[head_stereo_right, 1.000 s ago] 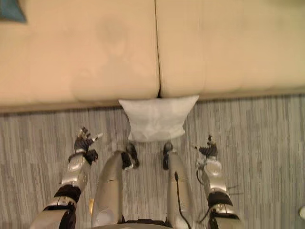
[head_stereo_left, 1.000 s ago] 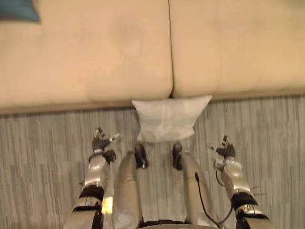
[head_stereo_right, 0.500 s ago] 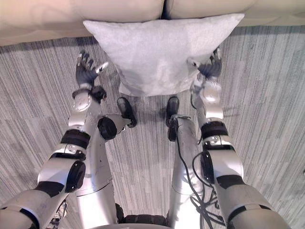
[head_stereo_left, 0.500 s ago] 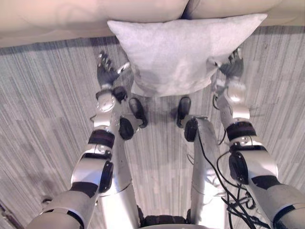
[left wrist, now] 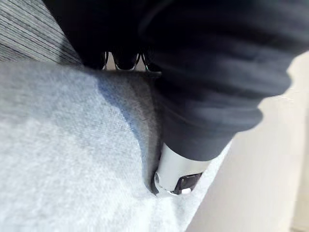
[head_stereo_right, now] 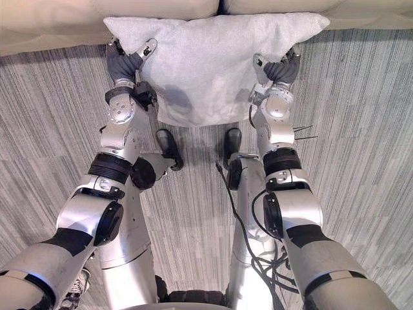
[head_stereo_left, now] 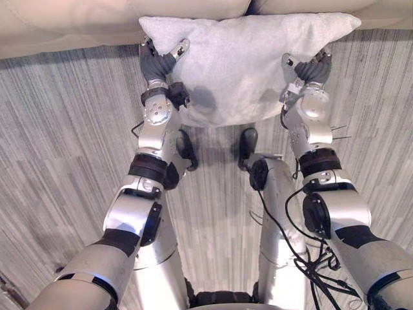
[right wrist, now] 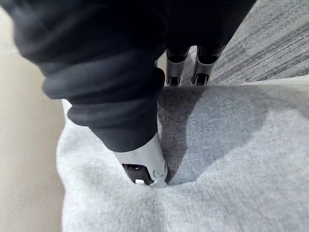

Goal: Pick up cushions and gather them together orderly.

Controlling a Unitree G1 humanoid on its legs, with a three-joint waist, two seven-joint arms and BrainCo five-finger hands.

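the left hand (head_stereo_left: 157, 63) pinches the left side of the pale grey, square woven fabric cushion (head_stereo_left: 239, 64). its thumb (left wrist: 176, 169) presses a dent in the top face and its fingers (left wrist: 118, 60) curl over the edge. the right hand (head_stereo_left: 311, 68) grips the right side the same way, thumb sunk in the soft cloth. i judge that two side grips will keep the floppy cushion level for lifting. it lies on the grey striped carpet floor (head_stereo_left: 64, 142), its far edge against the smooth beige sofa (head_stereo_left: 77, 26).
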